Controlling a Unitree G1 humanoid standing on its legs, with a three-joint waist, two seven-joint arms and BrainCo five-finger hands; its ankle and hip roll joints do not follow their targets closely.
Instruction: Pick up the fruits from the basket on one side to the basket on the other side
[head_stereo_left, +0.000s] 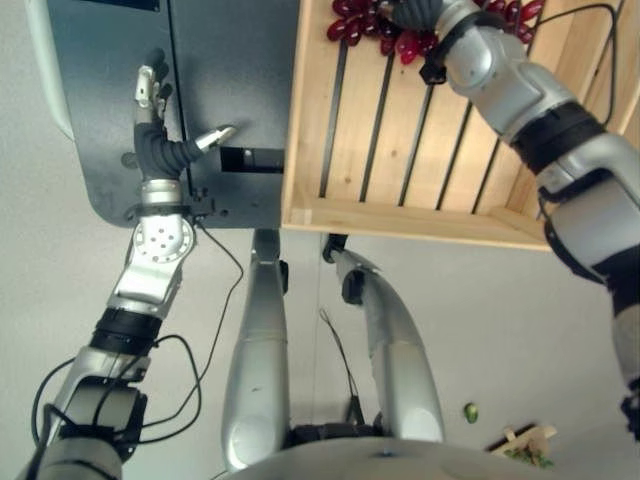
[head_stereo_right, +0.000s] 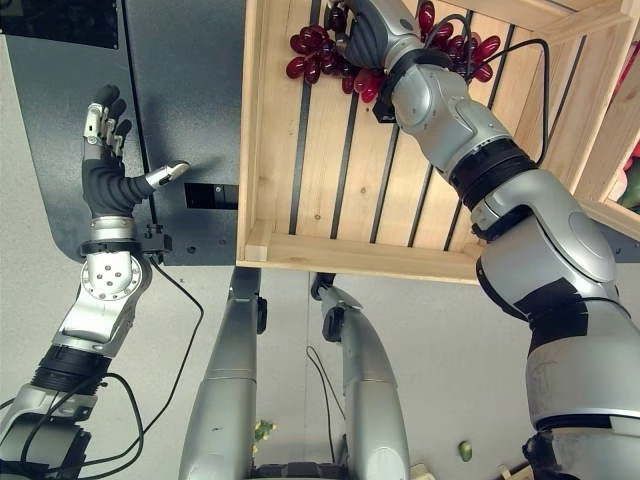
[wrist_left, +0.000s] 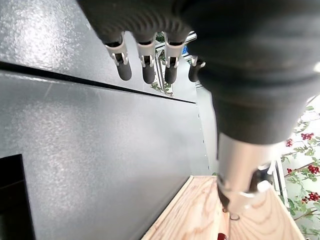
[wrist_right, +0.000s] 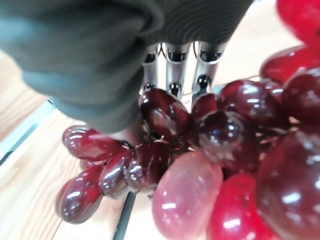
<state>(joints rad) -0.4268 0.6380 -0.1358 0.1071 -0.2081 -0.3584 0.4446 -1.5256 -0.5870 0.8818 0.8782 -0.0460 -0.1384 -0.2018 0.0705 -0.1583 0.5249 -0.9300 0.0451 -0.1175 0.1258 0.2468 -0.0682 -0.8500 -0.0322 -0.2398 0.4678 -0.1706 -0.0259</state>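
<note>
Right hand on the grapes, transfer not yet made

Nearest, the left hand (head_stereo_right: 108, 150) hangs idle over the dark panel (head_stereo_right: 190, 100), fingers straight and spread. Farther right, in the slatted wooden crate (head_stereo_right: 330, 255), the right hand (head_stereo_right: 362, 35) is among the red grape bunch (head_stereo_right: 312, 55); whether its fingers grip it I cannot tell. The bunch lies lengthwise left to right at the crate's far end.
</note>
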